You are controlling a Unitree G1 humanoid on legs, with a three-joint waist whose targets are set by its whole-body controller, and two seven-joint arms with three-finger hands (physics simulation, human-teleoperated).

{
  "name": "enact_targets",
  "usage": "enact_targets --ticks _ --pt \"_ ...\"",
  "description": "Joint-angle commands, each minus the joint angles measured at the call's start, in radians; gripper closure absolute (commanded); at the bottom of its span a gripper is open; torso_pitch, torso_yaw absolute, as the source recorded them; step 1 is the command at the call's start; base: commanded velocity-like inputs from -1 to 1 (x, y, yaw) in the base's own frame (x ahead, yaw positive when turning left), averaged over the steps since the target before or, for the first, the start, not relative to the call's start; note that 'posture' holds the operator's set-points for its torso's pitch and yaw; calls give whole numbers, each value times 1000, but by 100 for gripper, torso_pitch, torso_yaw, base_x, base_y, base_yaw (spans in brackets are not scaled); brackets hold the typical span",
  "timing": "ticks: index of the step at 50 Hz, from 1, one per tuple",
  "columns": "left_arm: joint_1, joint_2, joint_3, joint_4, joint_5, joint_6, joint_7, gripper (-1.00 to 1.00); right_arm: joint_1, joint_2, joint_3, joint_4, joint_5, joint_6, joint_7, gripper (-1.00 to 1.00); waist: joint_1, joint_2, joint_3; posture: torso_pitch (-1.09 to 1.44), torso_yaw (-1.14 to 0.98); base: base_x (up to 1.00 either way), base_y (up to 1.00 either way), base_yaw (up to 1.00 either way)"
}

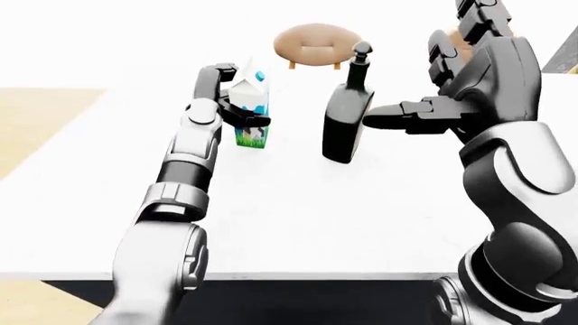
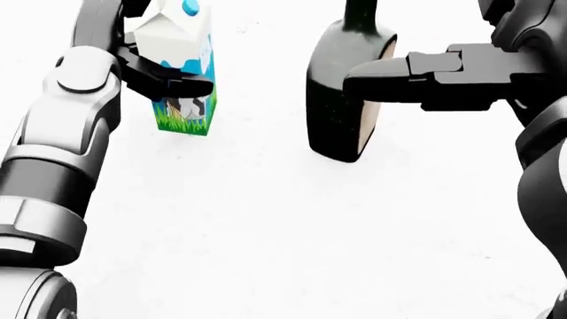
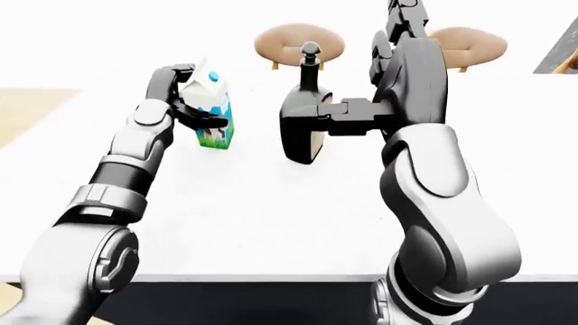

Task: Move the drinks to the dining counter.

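Note:
A blue-and-white milk carton (image 1: 253, 101) with a cow picture stands upright on the white counter (image 1: 298, 217), left of centre. My left hand (image 1: 244, 122) is shut round its middle, one finger (image 2: 181, 85) crossing its face. A dark wine bottle (image 1: 343, 125) with a round stopper stands upright to the carton's right. My right hand (image 1: 379, 116) is at the bottle's right side with straight, open fingers (image 2: 390, 70), their tips at the bottle's body and not wrapped round it.
Two round wooden stools (image 3: 298, 40) (image 3: 468, 42) stand beyond the counter's far edge at the top. The counter's near edge (image 1: 298, 275) runs along the bottom of the left-eye view. Wooden floor (image 1: 36, 122) shows at the left.

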Motion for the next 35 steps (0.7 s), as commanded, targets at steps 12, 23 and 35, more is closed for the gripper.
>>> enact_targets --ticks 12,23,35 --pt "-49 13 6 36 -10 -103 30 100 -28 -13 -6 -5 -9 -41 -4 -100 -1 4 -34 0 0 0 0 0" --pt "-47 18 14 9 -33 -83 14 -18 -31 -18 -7 -16 0 -32 -4 -100 -2 5 -33 0 0 0 0 0" --pt "-40 20 11 6 -36 -95 16 -95 -21 -19 -5 -9 -8 -50 4 -100 -2 5 -35 0 0 0 0 0"
